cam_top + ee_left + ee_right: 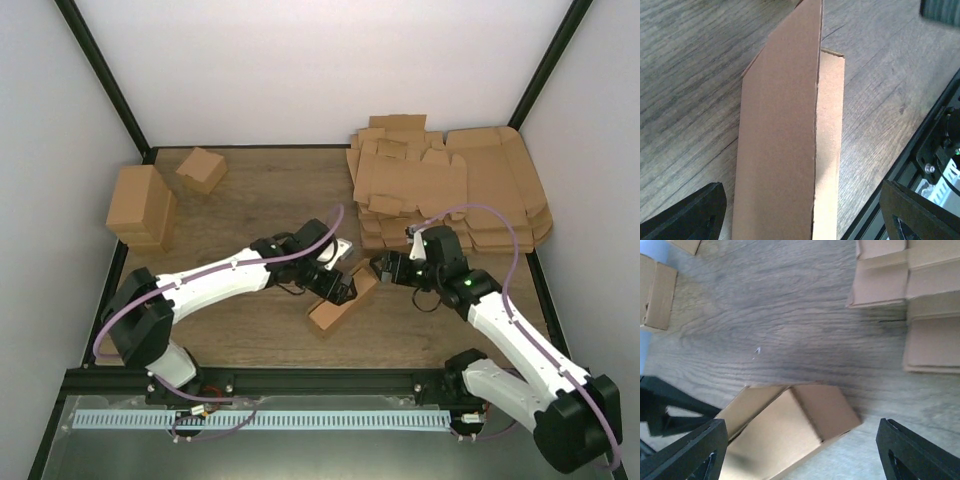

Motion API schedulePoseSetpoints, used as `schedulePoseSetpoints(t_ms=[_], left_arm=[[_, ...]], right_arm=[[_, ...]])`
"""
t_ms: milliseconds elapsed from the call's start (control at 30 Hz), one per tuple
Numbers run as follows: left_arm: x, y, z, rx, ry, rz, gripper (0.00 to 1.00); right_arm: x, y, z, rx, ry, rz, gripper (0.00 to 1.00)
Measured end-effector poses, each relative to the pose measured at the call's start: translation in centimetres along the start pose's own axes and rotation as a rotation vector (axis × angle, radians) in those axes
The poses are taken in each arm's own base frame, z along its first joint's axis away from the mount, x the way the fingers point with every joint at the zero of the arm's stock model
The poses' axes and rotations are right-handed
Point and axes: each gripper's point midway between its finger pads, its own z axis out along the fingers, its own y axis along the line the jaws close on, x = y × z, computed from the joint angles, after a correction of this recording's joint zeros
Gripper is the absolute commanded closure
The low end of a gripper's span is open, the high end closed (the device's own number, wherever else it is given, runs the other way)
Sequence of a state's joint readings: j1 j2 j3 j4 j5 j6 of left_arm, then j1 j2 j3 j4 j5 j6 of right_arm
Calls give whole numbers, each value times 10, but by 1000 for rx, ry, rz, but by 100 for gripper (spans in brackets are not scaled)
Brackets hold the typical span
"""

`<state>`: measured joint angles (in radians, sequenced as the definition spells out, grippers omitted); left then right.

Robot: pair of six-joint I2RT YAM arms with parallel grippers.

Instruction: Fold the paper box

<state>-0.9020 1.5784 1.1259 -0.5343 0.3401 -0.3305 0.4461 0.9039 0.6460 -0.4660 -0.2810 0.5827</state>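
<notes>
The box (342, 300) lies on the table (255, 195); the left gripper (800, 200) straddles it with fingers spread, untouching, and the right gripper (801, 440) beside it gapes empty

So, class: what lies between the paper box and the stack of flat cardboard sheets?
Only bare table separates paper box and stack, in the right wrist view.

paper box (780, 150) cropped top and bottom, inner side apparently hidden
</notes>
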Motion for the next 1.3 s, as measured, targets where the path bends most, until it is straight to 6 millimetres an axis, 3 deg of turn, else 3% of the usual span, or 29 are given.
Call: schedulePoseSetpoints(t_ms=[133, 300, 533, 633, 733, 1100, 1300], left_arm=[[4, -3, 11, -54, 24, 16, 12], [1, -7, 28, -133, 46, 54, 12], [9, 12, 39, -264, 81, 75, 26], [12, 21, 41, -306, 106, 103, 37], [14, 22, 38, -313, 134, 168, 41], [39, 22, 27, -256, 307, 458, 38], [34, 30, 21, -213, 328, 590, 30]], right_arm=[[-13, -18, 5, 10, -6, 13, 18], [-26, -16, 11, -41, -15, -36, 26], [-41, 0, -1, -110, -134, -166, 27], [-43, 6, -8, -137, -173, -214, 27], [-42, 7, -7, -140, -175, -248, 26], [-34, 11, -12, -185, -201, -275, 18], [-25, 10, -14, -203, -206, -274, 17]])
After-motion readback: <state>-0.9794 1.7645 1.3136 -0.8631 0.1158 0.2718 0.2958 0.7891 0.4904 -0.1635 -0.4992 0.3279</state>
